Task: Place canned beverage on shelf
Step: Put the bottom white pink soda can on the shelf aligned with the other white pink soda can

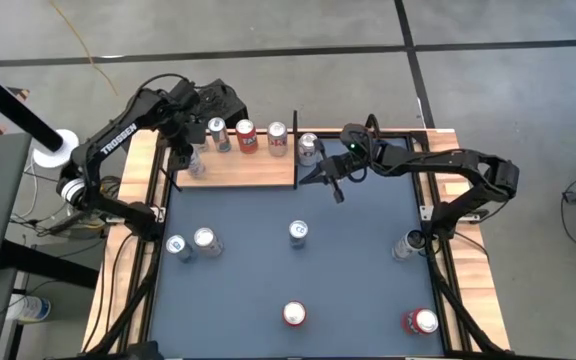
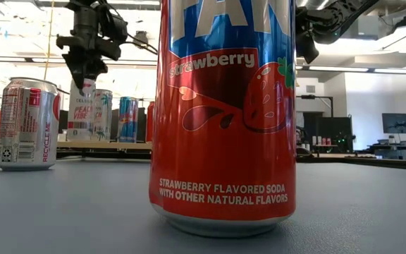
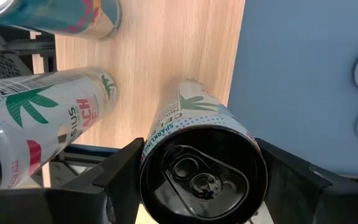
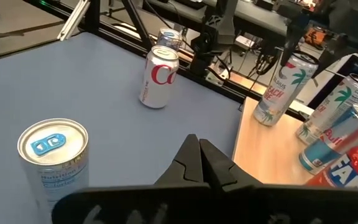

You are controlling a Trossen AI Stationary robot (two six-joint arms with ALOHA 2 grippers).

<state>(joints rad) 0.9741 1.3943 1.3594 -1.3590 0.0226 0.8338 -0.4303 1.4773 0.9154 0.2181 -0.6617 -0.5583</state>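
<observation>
- Cans are standing in a row on the shelf point(image 1: 258, 170), the wood board at the far left of the blue surface point(image 1: 348, 260).
- The left hand point(image 1: 194, 160) is reaching down at the shelf's left end, its fingers clamped on either side of a white palm-tree can point(image 3: 201, 162), which is standing on the wood near the board's edge.
- A second palm-tree can point(image 3: 42, 124) is standing close beside it in the wrist view.
- The right hand point(image 1: 338, 190) is hovering just off the shelf's right end, fingers pressed together and holding nothing.
- Loose cans are sitting about the surface: a blue-topped one point(image 1: 298, 232) near the middle and a red strawberry soda point(image 2: 224, 113) right against the low camera.
</observation>
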